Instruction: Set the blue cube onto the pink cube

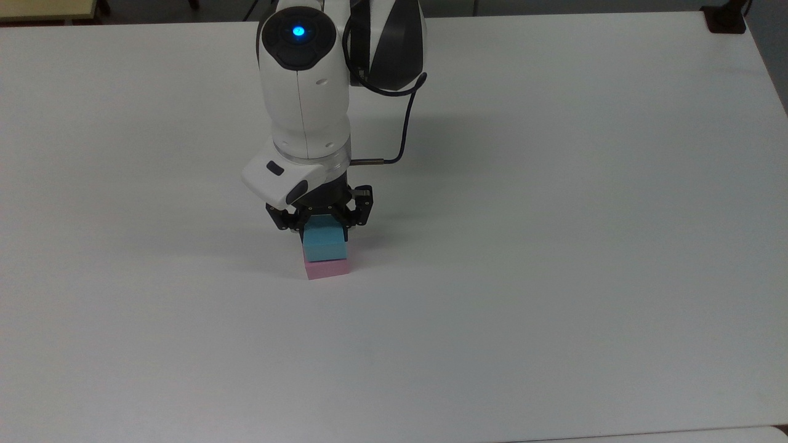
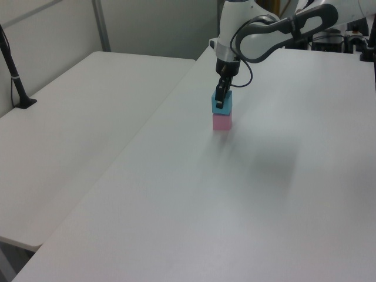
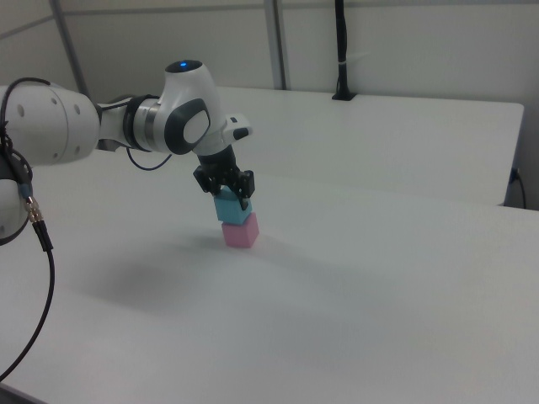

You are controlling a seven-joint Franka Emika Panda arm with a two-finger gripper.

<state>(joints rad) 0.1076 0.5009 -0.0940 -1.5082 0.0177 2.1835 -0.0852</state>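
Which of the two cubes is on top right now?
The blue cube. It sits on the pink cube, which rests on the table; the gripper is closed on the blue one.

The end effector (image 1: 324,229) hides the blue cube's (image 1: 326,244) top and rear

Two white tables, side by side

The white table (image 1: 554,246) fills the frame; a second table (image 2: 76,117) sits at the left view's left.
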